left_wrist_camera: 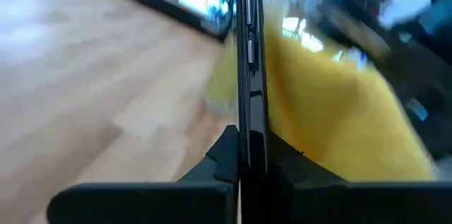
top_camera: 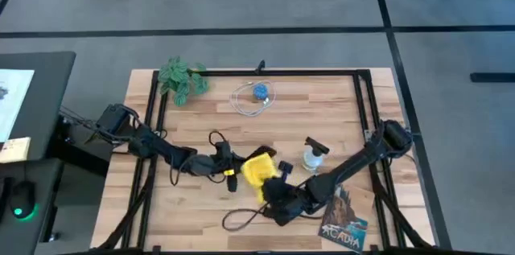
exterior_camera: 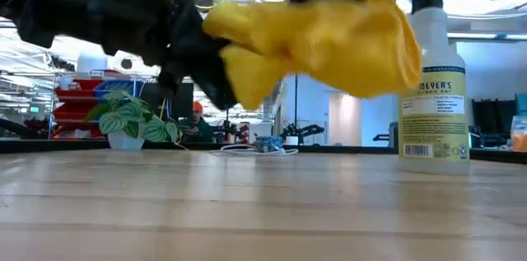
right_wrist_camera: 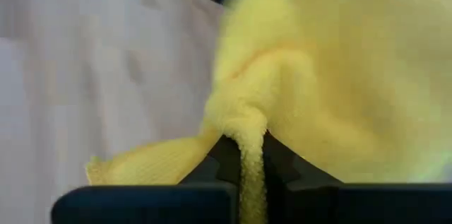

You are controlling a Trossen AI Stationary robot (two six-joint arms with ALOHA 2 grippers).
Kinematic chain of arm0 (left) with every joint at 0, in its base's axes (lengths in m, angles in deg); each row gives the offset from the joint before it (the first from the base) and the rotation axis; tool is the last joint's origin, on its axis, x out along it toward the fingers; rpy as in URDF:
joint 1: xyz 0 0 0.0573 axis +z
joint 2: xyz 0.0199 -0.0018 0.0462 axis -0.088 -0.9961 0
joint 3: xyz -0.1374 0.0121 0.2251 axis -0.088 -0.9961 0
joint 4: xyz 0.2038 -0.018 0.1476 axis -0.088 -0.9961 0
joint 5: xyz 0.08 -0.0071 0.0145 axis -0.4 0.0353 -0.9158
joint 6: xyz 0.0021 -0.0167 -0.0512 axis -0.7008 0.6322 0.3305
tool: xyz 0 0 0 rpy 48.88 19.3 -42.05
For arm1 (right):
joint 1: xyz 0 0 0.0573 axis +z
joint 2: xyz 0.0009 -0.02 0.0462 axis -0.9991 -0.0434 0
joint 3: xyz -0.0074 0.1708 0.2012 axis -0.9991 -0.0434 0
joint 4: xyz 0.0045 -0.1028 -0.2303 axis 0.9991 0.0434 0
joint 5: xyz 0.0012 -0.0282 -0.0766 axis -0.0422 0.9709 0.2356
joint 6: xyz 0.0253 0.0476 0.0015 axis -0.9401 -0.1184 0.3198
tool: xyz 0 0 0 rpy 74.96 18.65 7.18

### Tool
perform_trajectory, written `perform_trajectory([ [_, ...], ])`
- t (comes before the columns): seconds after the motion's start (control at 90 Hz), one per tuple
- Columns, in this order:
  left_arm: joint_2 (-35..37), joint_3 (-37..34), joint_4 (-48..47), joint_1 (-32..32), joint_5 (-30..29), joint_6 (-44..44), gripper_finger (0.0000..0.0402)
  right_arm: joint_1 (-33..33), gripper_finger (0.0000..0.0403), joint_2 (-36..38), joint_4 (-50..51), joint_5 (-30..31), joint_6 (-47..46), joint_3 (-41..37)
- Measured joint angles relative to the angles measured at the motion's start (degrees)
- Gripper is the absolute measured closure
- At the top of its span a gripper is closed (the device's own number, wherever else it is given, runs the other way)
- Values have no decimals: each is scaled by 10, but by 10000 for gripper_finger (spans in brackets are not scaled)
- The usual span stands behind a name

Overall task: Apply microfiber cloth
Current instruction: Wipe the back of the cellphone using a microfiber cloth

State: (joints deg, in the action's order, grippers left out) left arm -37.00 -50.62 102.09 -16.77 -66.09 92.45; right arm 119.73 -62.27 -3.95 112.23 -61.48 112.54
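Your right pincer (top_camera: pixel 269 181) is closed tight on a bunched fold of the microfiber cloth (top_camera: pixel 259 170); the right wrist view shows the yellow fabric (right_wrist_camera: pixel 332 75) pinched between both fingers and billowing out beyond them. The cloth hangs clear of the table (top_camera: pixel 201 215), lifted above its middle, a little toward the near edge, as the low view shows with the cloth (exterior_camera: pixel 329 34) well off the wood.

Your left pincer (top_camera: pixel 228 165) is clamped on the black smartphone (left_wrist_camera: pixel 249 75), held edge-on with its long axis running away from the wrist. The cloth (left_wrist_camera: pixel 332 111) lies right against one broad face of the phone, on the side toward your right arm.

The relation that matters: the cloth is already beside the phone's face and looks to be touching it, so the wiping stroke should probably run along the phone's long axis. Your right arm carries the cloth; the left only needs to hold steady. The spray bottle (top_camera: pixel 313 155) stands near, toward the right edge, so mind your right elbow.
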Motion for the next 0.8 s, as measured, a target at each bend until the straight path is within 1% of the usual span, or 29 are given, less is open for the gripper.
perform_trajectory([
  [0.156, 0, -1, 83, -1, 8, -29, 397, 5, 401, 0, -84, -3, 99, 0],
  [0.189, 0, 0, 98, -1, 17, -33, 397, 3, 401, 0, -93, 10, 114, 0],
  [0.244, 1, -1, 114, 0, 29, -36, 397, -1, 401, 0, -94, 54, 128, 0],
  [0.3, 1, -1, 122, -3, 35, -36, 397, -7, 401, 0, -88, 95, 137, 0],
  [0.356, 0, -1, 132, -6, 46, -35, 397, -13, 401, 0, -88, 116, 144, 0],
  [0.656, 0, -3, 161, -19, 40, -35, 397, -39, 401, 1, -82, 123, 146, 2],
  [0.744, -1, -3, 162, -24, 36, -38, 397, -36, 401, 3, -46, 141, 144, 4],
  [0.8, -1, -3, 162, -26, 31, -38, 397, -31, 401, 6, -10, 162, 129, 4],
])
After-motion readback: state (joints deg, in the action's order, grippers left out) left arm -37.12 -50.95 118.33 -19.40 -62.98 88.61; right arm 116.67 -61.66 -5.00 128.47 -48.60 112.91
